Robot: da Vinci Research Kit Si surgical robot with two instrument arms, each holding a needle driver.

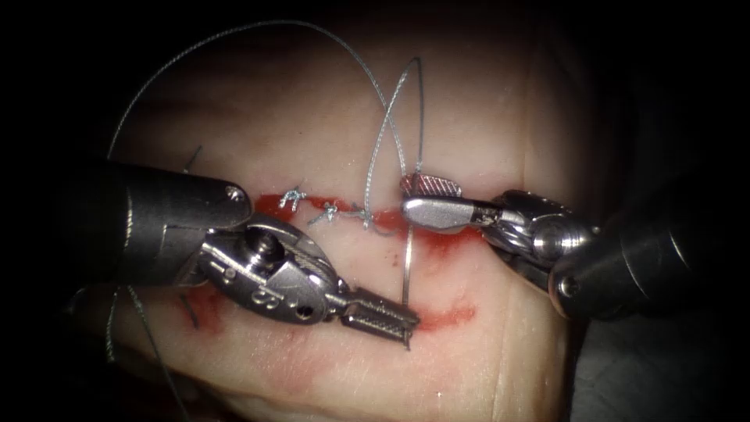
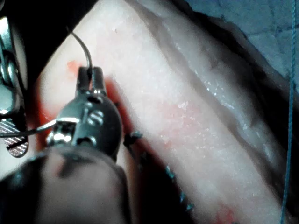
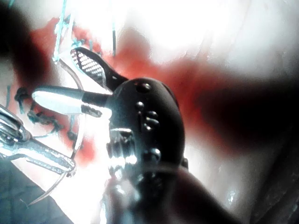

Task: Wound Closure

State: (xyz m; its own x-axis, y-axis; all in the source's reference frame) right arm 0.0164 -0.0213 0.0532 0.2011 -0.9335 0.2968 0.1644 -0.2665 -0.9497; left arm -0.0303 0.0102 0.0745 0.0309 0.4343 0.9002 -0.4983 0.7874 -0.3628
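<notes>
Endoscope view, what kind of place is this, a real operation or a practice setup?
Most likely a bench suturing practice: a slab of tissue with a stitched cut, no patient. The left tool holds the curved needle near one end; the right tool is open, holding nothing.

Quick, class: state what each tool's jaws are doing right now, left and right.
Left tool: shut on the needle, gripping it near one end, below the cut.
Right tool: jaws open, holding nothing, at the cut beside the thread.
</notes>
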